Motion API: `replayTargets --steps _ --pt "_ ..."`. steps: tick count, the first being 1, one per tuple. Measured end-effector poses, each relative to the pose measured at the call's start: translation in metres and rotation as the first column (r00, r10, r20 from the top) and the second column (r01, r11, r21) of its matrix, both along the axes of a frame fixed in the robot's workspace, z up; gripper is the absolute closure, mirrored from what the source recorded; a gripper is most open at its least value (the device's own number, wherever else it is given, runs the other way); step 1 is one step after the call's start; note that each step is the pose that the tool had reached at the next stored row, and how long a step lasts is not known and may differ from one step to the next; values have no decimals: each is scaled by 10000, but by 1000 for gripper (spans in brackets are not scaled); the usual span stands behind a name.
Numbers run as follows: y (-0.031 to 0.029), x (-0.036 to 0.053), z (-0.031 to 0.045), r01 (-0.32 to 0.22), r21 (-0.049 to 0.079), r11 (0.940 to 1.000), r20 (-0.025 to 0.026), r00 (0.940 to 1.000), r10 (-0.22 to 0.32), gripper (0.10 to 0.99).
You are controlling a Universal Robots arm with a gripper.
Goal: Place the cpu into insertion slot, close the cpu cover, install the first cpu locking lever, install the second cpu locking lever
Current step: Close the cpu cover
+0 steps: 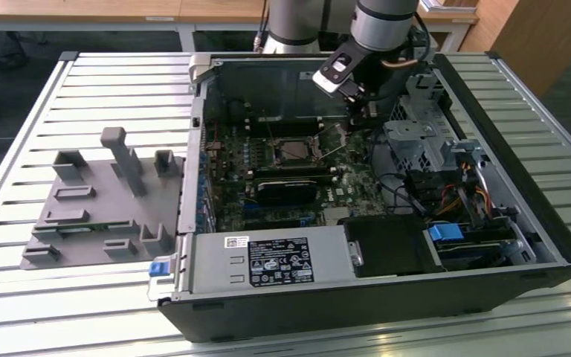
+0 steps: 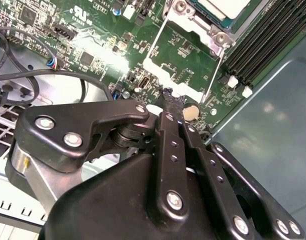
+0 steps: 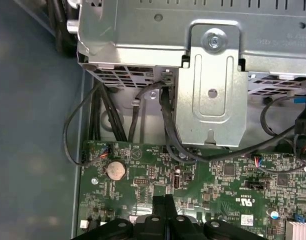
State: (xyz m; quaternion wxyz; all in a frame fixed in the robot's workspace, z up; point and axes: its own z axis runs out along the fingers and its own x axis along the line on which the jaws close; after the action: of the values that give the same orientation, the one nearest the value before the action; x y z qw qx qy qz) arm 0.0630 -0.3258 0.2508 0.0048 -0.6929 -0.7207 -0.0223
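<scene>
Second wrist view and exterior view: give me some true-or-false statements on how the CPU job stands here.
1. The small flat silver-topped cpu lies in the square metal-rimmed insertion slot. True.
2. The thin silvery hinged cpu cover is shut over the chip. False: it stands open, and green board shows through its square opening.
3. The hand has its fingers spread wide. False: they are together, close to the cover's free edge.
4. The black computer case lies open on a slatted metal table. True.
</scene>
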Motion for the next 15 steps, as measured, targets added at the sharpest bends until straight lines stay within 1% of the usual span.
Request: replayTargets --steps 7,15 --pt "23 52 -16 -1 -1 10000 -20 10000 1 980" --pt "45 91 -51 0 -1 10000 -69 10000 0 980"
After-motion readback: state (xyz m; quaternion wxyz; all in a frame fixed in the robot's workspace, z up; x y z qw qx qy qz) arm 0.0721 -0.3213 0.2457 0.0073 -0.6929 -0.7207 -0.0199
